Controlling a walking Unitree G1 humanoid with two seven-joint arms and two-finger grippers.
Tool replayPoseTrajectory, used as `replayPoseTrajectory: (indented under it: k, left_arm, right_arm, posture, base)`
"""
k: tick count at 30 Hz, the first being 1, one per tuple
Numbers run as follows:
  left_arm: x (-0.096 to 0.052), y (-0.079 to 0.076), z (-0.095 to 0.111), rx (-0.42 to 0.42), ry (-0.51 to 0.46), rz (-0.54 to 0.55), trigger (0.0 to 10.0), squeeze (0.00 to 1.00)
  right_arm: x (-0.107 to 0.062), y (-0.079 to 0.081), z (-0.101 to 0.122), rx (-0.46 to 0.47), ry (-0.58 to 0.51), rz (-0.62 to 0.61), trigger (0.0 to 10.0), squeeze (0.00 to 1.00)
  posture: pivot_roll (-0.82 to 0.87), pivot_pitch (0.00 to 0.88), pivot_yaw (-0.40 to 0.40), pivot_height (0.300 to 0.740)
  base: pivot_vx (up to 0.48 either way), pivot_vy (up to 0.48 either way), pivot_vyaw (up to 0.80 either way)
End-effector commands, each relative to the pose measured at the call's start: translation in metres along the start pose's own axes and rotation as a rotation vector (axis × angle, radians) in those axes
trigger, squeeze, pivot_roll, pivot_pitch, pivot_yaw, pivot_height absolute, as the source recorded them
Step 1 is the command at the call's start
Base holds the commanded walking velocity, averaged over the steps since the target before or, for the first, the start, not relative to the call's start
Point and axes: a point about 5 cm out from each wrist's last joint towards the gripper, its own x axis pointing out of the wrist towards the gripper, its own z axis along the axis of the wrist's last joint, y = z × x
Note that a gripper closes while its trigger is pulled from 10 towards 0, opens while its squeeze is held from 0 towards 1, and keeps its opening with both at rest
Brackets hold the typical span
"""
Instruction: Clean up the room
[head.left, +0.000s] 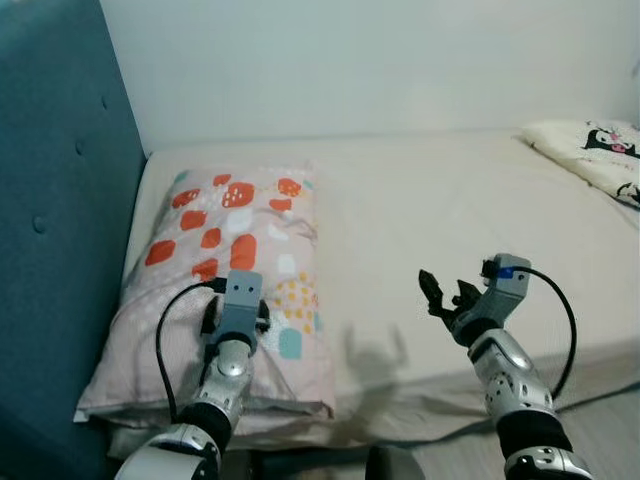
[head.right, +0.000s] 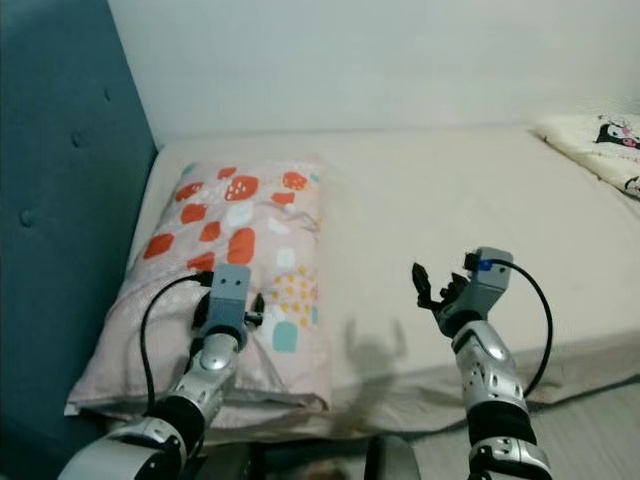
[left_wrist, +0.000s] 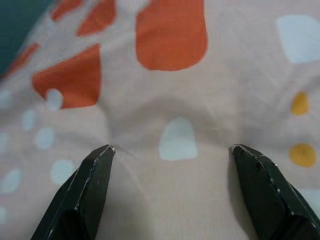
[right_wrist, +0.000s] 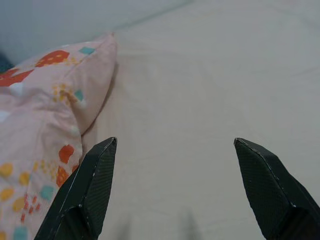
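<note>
Silver arms reach forward over the near edge of a bed (head.left: 420, 210) covered in a plain cream sheet. At near left, the left gripper (left_wrist: 172, 150) presses its tips into a pink pillow (head.left: 250, 215), both black fingers (left_wrist: 92, 165) spread wide on the fabric with nothing held between them. The pillow (printed with orange-red patches and small teal, white and yellow spots) lies lengthwise along the bed's left side, beside a teal padded headboard (head.left: 50, 200). To the right, the right gripper (head.left: 438, 295) hovers above bare sheet, well apart from the pillow, its fingers (right_wrist: 95, 175) likewise wide and empty. Farther back at far right, a white cushion with a black cartoon print (head.left: 600, 150) rests near the pale wall (head.left: 380, 60)
</note>
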Motion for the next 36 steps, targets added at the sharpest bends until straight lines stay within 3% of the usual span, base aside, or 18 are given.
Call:
replayPoseTrajectory:
  k: [1,5,6,7,9,13,23,26,31,33,34,36]
  left_arm:
    - [0.001,0.005,0.0,-0.011,0.006,0.035,10.0,0.0]
    - [0.003,0.012,0.001,-0.007,-0.001,0.072,10.0,0.0]
    - [0.004,0.022,0.0,-0.003,-0.004,0.115,10.0,0.0]
    - [0.004,0.022,0.0,-0.003,-0.004,0.115,10.0,0.0]
    - [0.005,0.042,-0.001,-0.016,-0.03,0.184,10.0,0.0]
    - [0.006,0.06,0.006,-0.031,-0.086,0.231,10.0,0.0]
    - [0.009,0.082,0.021,-0.035,-0.162,0.281,10.0,0.0]
    - [0.012,0.086,0.043,-0.086,-0.258,0.199,10.0,0.0]
    - [0.011,0.083,0.056,-0.102,-0.32,0.125,10.0,0.0]
    - [0.009,0.083,0.074,-0.055,-0.407,0.055,10.0,0.0]
    - [0.009,0.083,0.074,-0.055,-0.407,0.055,10.0,0.0]
    - [0.009,0.084,0.084,0.038,-0.454,-0.014,10.0,0.0]
  right_arm:
    - [-0.003,-0.003,-0.003,0.011,0.012,-0.007,10.0,0.0]
    - [-0.003,0.0,-0.003,0.01,0.013,0.002,10.0,0.0]
    - [-0.002,0.003,-0.003,0.008,0.013,0.016,10.0,0.0]
    - [-0.002,0.003,-0.003,0.008,0.013,0.016,10.0,0.0]
    - [0.0,0.011,-0.003,0.01,0.018,0.056,10.0,0.0]
    - [0.0,0.016,-0.002,0.011,0.028,0.075,10.0,0.0]
    - [0.003,0.021,0.0,0.013,0.023,0.083,10.0,0.0]
    - [0.005,0.03,0.005,0.039,-0.007,0.131,10.0,0.0]
    - [0.008,0.037,0.007,0.057,-0.016,0.163,10.0,0.0]
    - [0.016,0.052,0.001,0.036,0.026,0.193,10.0,0.0]
    - [0.016,0.052,0.001,0.036,0.026,0.193,10.0,0.0]
    - [0.025,0.073,-0.009,0.016,0.077,0.24,10.0,0.0]
  posture:
    - [-0.04,0.06,-0.067,0.545]
    - [-0.04,0.059,-0.067,0.54]
    - [-0.03,0.061,-0.066,0.535]
    - [-0.03,0.061,-0.066,0.535]
    - [-0.02,0.068,-0.07,0.525]
    - [-0.01,0.073,-0.079,0.51]
    - [-0.01,0.076,-0.084,0.495]
    - [-0.01,0.081,-0.083,0.495]
    - [-0.01,0.086,-0.083,0.495]
    - [-0.01,0.088,-0.084,0.495]
    - [-0.01,0.088,-0.084,0.495]
    - [0.0,0.09,-0.09,0.495]
  base:
    - [0.0,0.0,0.0]
    - [0.0,0.0,0.0]
    - [0.0,0.0,0.0]
    - [0.0,0.0,0.0]
    - [0.0,0.0,0.0]
    - [0.0,0.0,0.0]
    - [0.0,0.0,0.0]
    - [0.0,0.0,0.0]
    - [0.0,0.0,0.0]
    - [0.0,0.0,0.0]
    - [0.0,0.0,0.0]
    - [0.0,0.0,0.0]
